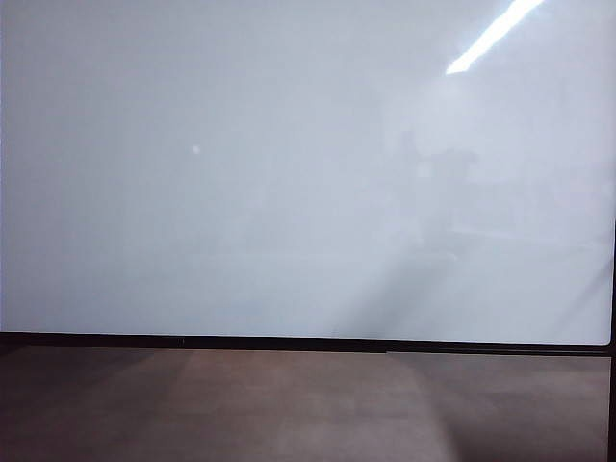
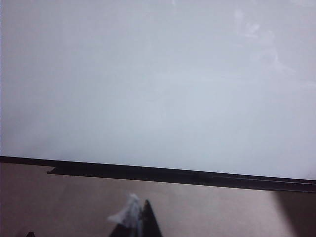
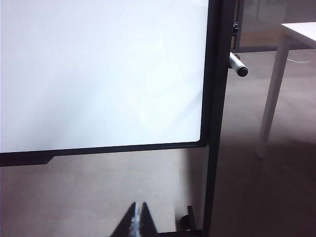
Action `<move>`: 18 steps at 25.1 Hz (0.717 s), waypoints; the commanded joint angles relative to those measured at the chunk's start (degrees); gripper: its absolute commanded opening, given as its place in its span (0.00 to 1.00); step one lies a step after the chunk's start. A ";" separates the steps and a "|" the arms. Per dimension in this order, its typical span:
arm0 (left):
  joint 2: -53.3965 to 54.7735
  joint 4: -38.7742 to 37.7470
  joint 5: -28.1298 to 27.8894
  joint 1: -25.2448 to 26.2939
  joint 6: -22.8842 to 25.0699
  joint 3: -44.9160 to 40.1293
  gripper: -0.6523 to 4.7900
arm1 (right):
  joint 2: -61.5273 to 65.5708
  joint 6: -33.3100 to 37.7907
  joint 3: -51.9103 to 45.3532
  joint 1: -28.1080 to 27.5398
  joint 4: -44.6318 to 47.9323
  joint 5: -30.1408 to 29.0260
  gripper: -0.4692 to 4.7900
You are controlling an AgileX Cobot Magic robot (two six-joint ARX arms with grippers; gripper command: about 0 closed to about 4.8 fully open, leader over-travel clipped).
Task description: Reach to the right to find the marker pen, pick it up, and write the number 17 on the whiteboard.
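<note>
The whiteboard (image 1: 241, 173) fills the exterior view, glossy and blank, with a thin black frame and a mirrored light strip at the top right. The marker pen (image 3: 238, 65), silvery with a dark end, sticks out past the board's right frame post in the right wrist view. My right gripper (image 3: 138, 208) is shut and empty, low in front of the whiteboard's (image 3: 98, 74) lower right corner, well short of the pen. My left gripper (image 2: 138, 211) looks shut, with something whitish on one finger, facing the lower edge of the whiteboard (image 2: 148, 84). Neither gripper shows in the exterior view.
Brown-grey matte floor (image 1: 289, 404) runs below the board. The board's black post (image 3: 216, 123) goes down to a foot with a caster (image 3: 185, 220). A white table (image 3: 301, 27) with a white leg (image 3: 270, 98) stands to the right beyond the post.
</note>
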 commanded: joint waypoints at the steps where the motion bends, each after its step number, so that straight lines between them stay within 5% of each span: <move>1: 0.04 0.72 0.00 0.04 -0.11 0.04 0.11 | -0.07 0.22 0.22 0.04 0.98 0.00 0.08; 11: 0.04 0.70 -0.31 -1.46 -0.09 0.04 0.11 | -0.07 0.22 0.22 0.07 0.98 0.00 0.08; 18: 0.04 0.70 -1.68 -18.49 -0.09 0.04 0.11 | -0.07 0.22 0.22 0.07 0.98 0.00 0.08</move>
